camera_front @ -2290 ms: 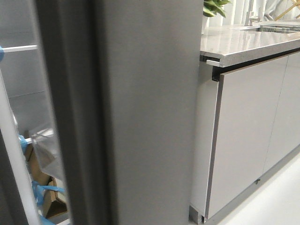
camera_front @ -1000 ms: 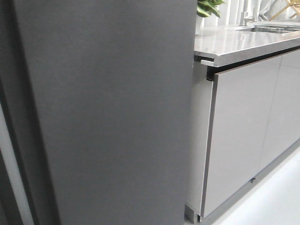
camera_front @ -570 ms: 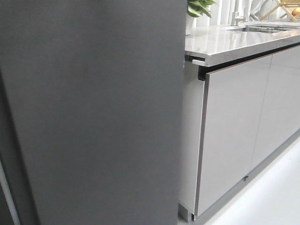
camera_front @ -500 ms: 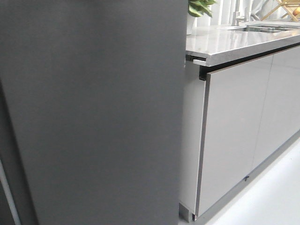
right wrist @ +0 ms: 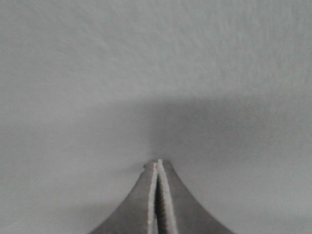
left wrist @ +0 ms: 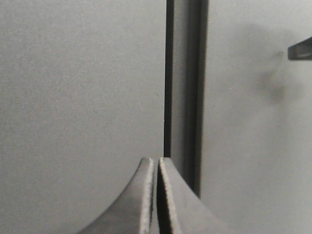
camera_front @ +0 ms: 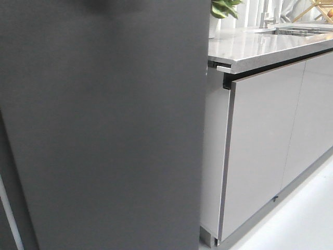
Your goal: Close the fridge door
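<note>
- The fridge door (camera_front: 104, 130) is a big dark grey slab. It fills most of the left side of the front view.
- A thin pale strip (camera_front: 9, 213) shows at the far left edge of the door, low down.
- To the right of the door stands a light grey cupboard (camera_front: 260, 151) with shiny doors.
- A pale stone counter (camera_front: 260, 47) lies on top of the cupboard, and some green leaves (camera_front: 225, 7) peek up behind it.
- The white floor (camera_front: 307, 219) shows in the bottom right corner.
- The left hand (left wrist: 156, 165) has its two fingers pressed together, holding nothing. Its tips are right by a dark narrow gap (left wrist: 183, 87) between two grey flat faces.
- The right hand (right wrist: 158, 168) also has its fingers pressed together, holding nothing. Its tips are right up at a plain grey surface (right wrist: 156, 73), and may be touching it, but the view is too close to be sure.
</note>
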{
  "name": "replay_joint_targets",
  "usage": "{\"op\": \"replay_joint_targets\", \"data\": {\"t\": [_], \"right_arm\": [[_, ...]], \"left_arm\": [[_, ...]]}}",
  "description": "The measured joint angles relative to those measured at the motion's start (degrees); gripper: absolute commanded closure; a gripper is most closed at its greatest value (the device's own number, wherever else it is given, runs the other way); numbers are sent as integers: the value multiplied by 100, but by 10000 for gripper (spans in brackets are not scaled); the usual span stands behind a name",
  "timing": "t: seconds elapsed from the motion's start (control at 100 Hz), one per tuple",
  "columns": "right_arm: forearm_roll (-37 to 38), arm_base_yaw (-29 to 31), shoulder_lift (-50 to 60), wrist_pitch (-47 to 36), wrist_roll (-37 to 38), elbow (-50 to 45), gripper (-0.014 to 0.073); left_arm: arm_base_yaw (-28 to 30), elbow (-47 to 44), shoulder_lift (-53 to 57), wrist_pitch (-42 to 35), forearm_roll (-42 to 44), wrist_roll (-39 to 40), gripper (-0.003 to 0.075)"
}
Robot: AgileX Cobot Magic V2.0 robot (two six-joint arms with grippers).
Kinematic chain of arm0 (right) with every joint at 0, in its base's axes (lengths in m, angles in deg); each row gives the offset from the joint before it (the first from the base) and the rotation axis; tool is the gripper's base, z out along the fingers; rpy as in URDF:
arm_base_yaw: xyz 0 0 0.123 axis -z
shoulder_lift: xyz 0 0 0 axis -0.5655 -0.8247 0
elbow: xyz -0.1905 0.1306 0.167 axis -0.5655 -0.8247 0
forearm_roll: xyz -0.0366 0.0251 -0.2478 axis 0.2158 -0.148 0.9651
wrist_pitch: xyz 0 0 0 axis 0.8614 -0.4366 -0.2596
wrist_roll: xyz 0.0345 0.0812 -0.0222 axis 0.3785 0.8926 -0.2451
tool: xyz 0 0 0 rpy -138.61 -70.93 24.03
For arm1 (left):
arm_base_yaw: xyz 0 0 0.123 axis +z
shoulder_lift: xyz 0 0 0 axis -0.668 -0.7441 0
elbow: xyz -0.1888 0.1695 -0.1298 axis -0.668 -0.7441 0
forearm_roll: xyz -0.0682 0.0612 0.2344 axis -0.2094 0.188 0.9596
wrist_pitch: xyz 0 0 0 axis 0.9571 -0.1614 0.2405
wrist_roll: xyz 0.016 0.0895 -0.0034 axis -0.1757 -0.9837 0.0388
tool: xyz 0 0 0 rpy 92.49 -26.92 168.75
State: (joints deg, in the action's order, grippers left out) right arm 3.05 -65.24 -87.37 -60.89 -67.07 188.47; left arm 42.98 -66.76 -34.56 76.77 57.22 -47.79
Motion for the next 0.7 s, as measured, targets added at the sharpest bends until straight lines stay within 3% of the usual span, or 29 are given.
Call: {"op": "replay_joint_targets", "data": {"t": [0.32,0.52,0.61,0.7], "right_arm": [[280,36,-801,823,0,1212,666],[280,-23,-980,863,44,1473,666],[452,-7,-989,1015,351,1501,666],[1182,35,-989,1250,1131,1567,666]], "left_arm": [[0,0,0,0,0,0,740],[0,0,0,0,0,0,740],[0,0,0,0,0,0,740],[0,0,0,0,0,0,740]]}}
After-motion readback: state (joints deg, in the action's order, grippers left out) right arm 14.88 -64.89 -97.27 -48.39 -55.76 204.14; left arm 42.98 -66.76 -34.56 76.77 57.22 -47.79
